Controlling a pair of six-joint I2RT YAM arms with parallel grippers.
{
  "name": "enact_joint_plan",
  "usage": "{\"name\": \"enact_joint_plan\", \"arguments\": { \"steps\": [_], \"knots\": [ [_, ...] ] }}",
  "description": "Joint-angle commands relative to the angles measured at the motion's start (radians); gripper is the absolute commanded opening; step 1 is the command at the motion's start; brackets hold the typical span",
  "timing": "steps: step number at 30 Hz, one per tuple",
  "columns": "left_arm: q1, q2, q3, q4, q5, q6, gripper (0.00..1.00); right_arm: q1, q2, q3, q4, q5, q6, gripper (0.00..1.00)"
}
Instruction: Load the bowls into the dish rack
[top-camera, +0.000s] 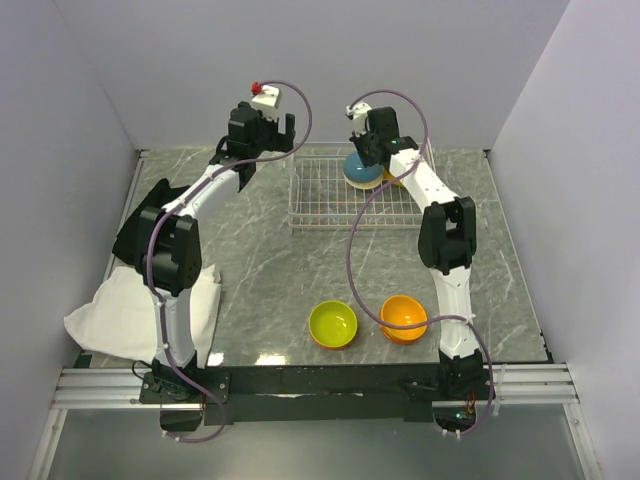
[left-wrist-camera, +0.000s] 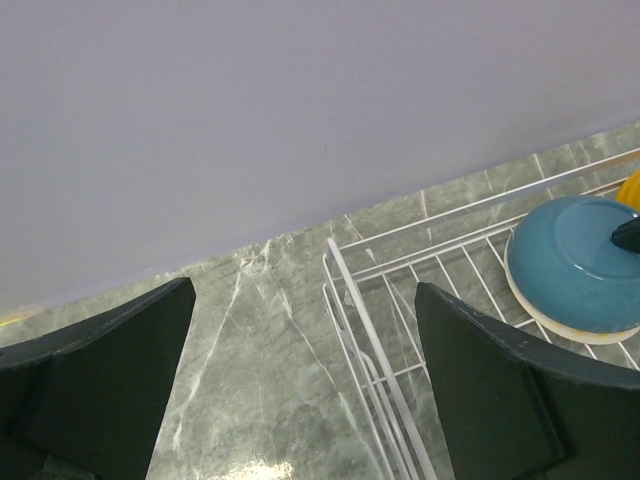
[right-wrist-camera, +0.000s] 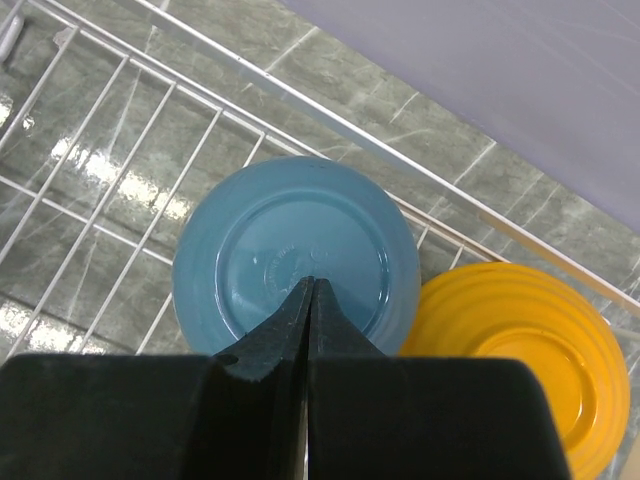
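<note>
left arm stretched out toward the far-left corner of the dish rack (top-camera: 320, 200). left claw (left-wrist-camera: 305, 290) is spread wide with nothing between the fingers. The rack corner sits just below and right of it.

right arm reaches over the rack's right end, wrist pitched down. right claw (right-wrist-camera: 310, 285) is pressed together, pinching nothing, with its tips right over the upturned base of the teal bowl (right-wrist-camera: 250, 250). Can't tell if they touch.

- teal bowl is bottom-up inside the rack, with a pale rim (left-wrist-camera: 575, 325) showing beneath it.
- orange bowl (right-wrist-camera: 520, 350) is also in the rack, just right of the claw and hard against the teal one.
- On the table (top-camera: 260, 260), well behind the right claw by the arm bases, are the lime green bowl (top-camera: 333, 323) and then the second orange bowl (top-camera: 404, 317). Both are mouth-up and apart.
</note>
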Motion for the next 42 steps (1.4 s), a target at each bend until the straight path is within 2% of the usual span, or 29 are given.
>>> {"name": "enact_joint_plan", "arguments": {
  "steps": [1, 4, 9, 10, 11, 14, 16, 18, 19, 21, 22, 24, 25, 27, 28, 30, 31, 34, 37, 42],
  "knots": [
    [-0.005, 0.009, 0.058, 0.045, 0.011, -0.012, 0.99, -0.004, -0.080, -0.015, -0.013, 0.005, -0.005, 0.00],
    [-0.005, 0.013, 0.066, 0.050, 0.005, -0.010, 0.99, -0.004, -0.092, -0.005, -0.015, -0.003, 0.014, 0.00],
    [0.000, -0.011, 0.081, 0.054, -0.003, -0.010, 1.00, -0.004, -0.213, -0.056, -0.004, -0.013, 0.047, 0.00],
    [0.001, -0.023, 0.081, 0.054, -0.006, -0.007, 1.00, -0.004, -0.238, -0.073, 0.003, -0.018, 0.052, 0.05],
    [0.001, -0.030, 0.084, 0.053, -0.012, -0.003, 1.00, -0.004, -0.283, -0.099, 0.020, -0.018, 0.069, 0.19],
    [0.004, -0.066, 0.080, 0.044, -0.012, 0.010, 0.99, -0.003, -0.351, -0.121, 0.031, -0.053, 0.100, 0.30],
    [0.009, -0.106, 0.066, 0.037, -0.012, 0.010, 0.99, -0.003, -0.379, -0.126, 0.017, -0.136, 0.098, 0.33],
    [0.015, -0.138, 0.042, 0.025, -0.017, 0.048, 0.99, -0.001, -0.452, -0.204, 0.022, -0.225, 0.086, 0.36],
    [0.017, -0.180, 0.029, 0.019, -0.015, 0.053, 0.99, -0.001, -0.486, -0.300, 0.025, -0.335, 0.066, 0.37],
    [0.024, -0.226, -0.022, -0.001, -0.021, 0.073, 0.99, 0.010, -0.609, -0.420, 0.039, -0.427, 0.029, 0.40],
    [0.029, -0.282, -0.050, -0.004, -0.025, 0.077, 0.99, 0.019, -0.655, -0.555, 0.048, -0.510, -0.026, 0.42],
    [0.043, -0.347, -0.145, -0.024, -0.026, 0.080, 0.99, 0.053, -0.797, -0.688, 0.053, -0.558, -0.089, 0.47],
    [0.049, -0.419, -0.187, -0.027, -0.026, 0.079, 1.00, 0.068, -0.836, -0.787, 0.037, -0.572, -0.185, 0.48],
    [0.072, -0.506, -0.318, -0.036, -0.026, 0.074, 0.99, 0.143, -0.945, -0.874, -0.054, -0.567, -0.302, 0.51],
    [0.079, -0.599, -0.363, -0.045, -0.003, 0.070, 0.99, 0.174, -0.980, -0.955, -0.078, -0.546, -0.393, 0.54],
    [0.098, -0.698, -0.491, -0.076, 0.003, 0.065, 1.00, 0.285, -1.089, -1.044, -0.105, -0.460, -0.449, 0.56],
    [0.101, -0.794, -0.529, -0.090, 0.002, 0.068, 1.00, 0.328, -1.123, -1.122, -0.108, -0.429, -0.483, 0.56],
    [0.115, -0.966, -0.644, -0.153, 0.026, 0.066, 0.99, 0.486, -1.259, -1.240, -0.122, -0.345, -0.486, 0.56],
    [0.138, -1.103, -0.745, -0.215, 0.052, 0.086, 0.99, 0.621, -1.327, -1.336, -0.121, -0.311, -0.467, 0.54],
    [0.205, -1.246, -0.830, -0.266, 0.083, 0.106, 0.99, 0.735, -1.339, -1.419, -0.105, -0.274, -0.410, 0.51]
  ]
}}
